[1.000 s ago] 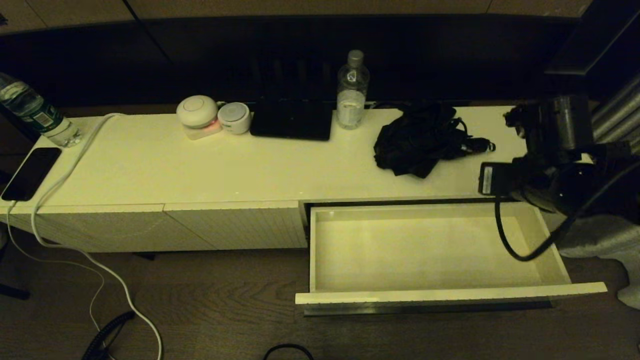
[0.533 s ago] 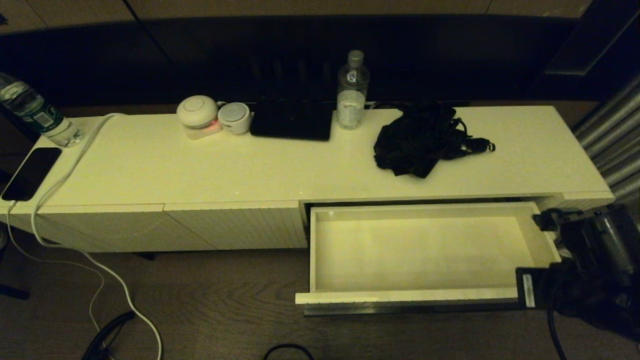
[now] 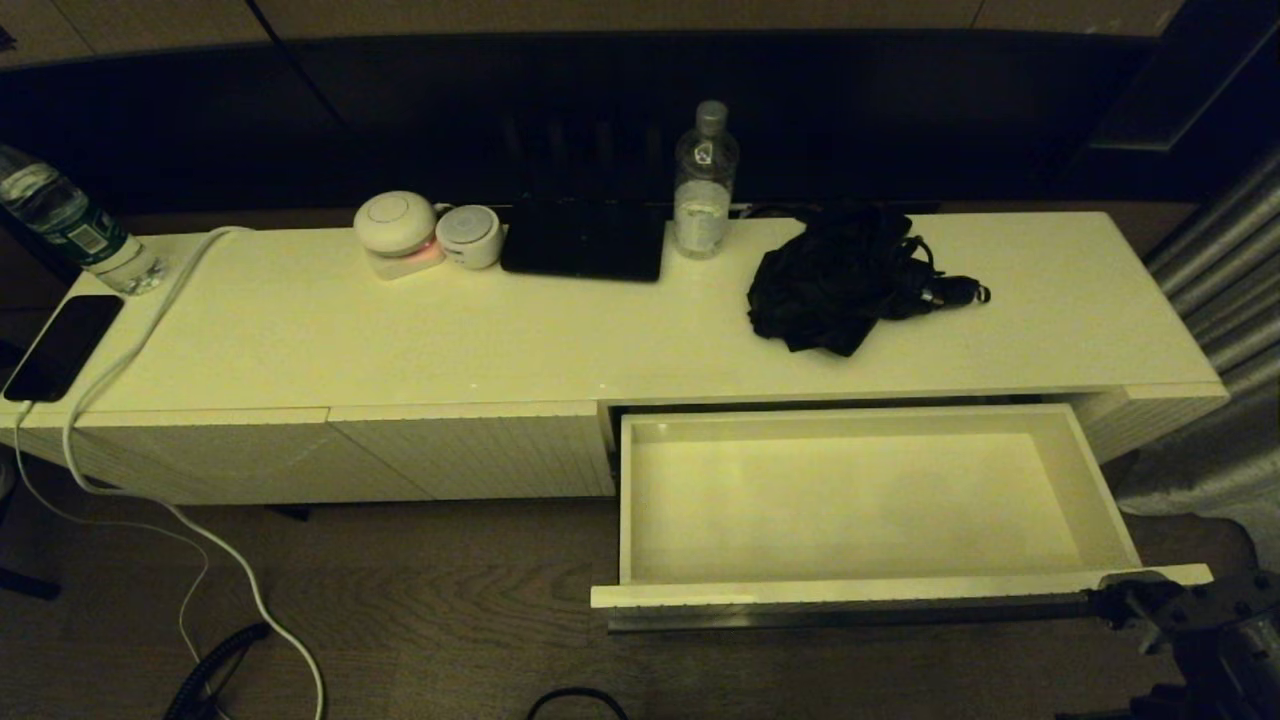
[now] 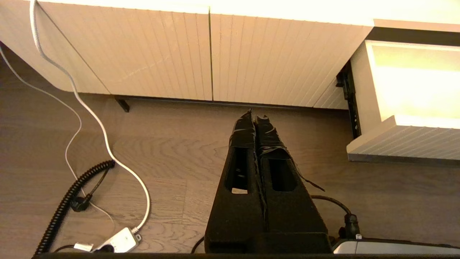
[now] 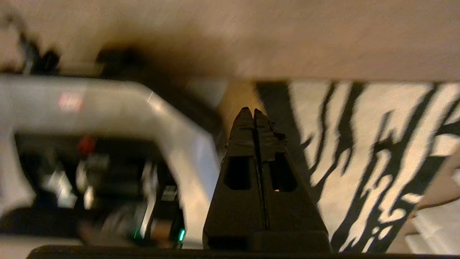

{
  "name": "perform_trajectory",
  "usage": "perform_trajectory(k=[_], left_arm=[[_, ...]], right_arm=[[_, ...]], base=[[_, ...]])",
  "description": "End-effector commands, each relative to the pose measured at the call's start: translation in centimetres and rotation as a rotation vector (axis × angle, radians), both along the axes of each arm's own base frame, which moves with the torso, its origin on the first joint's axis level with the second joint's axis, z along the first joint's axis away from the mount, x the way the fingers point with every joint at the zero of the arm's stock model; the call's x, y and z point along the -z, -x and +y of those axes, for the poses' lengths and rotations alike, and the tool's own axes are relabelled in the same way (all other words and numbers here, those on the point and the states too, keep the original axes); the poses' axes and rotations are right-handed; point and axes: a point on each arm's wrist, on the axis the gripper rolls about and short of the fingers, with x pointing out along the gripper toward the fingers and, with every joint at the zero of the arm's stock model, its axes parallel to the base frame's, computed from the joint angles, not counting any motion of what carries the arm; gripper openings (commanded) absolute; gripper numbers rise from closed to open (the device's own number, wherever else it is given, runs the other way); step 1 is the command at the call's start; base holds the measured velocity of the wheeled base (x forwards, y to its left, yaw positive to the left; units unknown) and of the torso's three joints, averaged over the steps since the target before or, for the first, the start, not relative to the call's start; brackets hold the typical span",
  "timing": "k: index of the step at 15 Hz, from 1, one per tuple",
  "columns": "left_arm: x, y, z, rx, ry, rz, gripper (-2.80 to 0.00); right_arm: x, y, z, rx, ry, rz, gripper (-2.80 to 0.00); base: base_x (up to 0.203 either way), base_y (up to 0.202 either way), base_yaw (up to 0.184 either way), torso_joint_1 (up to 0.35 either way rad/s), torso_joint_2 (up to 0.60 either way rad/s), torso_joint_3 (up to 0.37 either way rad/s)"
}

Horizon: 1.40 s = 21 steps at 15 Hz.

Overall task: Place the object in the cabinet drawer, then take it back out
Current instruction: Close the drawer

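Observation:
The black folding umbrella [image 3: 845,280] lies bunched on the cabinet top [image 3: 500,330], right of centre, handle pointing right. Below it the wide white drawer [image 3: 850,595] stands pulled out and holds nothing; its corner [image 4: 399,140] also shows in the left wrist view. My right gripper [image 5: 250,111] is shut with nothing in it, and its arm [image 3: 1190,630] sits low at the bottom right corner of the head view, beside the drawer front's right end. My left gripper [image 4: 254,116] is shut and empty, parked low over the floor in front of the closed ribbed panels.
On the cabinet top stand a water bottle [image 3: 705,185], a flat black device [image 3: 585,245], two small white round gadgets [image 3: 425,235], another bottle [image 3: 70,225] and a phone [image 3: 60,345]. A white cable [image 3: 130,360] trails onto the wooden floor. A curtain [image 3: 1225,290] hangs at right.
My right arm has dropped from beside the umbrella, past the drawer's right side, down to the bottom right corner. Its gripper has shut. The umbrella and drawer have not moved.

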Motion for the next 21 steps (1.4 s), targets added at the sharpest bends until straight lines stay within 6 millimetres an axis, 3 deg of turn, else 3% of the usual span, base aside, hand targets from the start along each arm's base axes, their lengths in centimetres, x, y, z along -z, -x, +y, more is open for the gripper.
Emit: perform_trajectory(k=[1,7,13,21], left_arm=[[0.0,0.0,0.0,-0.001,0.001,-0.002,-2.8],[0.0,0.0,0.0,-0.001,0.001,-0.001,-2.8],[0.0,0.0,0.0,-0.001,0.001,-0.002,-2.8],[0.0,0.0,0.0,-0.001,0.001,-0.002,-2.8]], right_arm=[[1.0,0.1,0.1,-0.025,-0.006,0.066,-2.8],[3.6,-2.9,1.6,-0.013,-0.01,0.068,-2.8],[5.3,-6.8,3.7,0.057,-0.006,-0.173,-2.8],[5.2,-9.1,5.7,0.087,-0.022,-0.42,-2.8]], base=[[0.0,0.0,0.0,0.0,0.0,0.0],[0.0,0.0,0.0,0.0,0.0,0.0],[0.0,0.0,0.0,0.0,0.0,0.0],[0.0,0.0,0.0,0.0,0.0,0.0]])
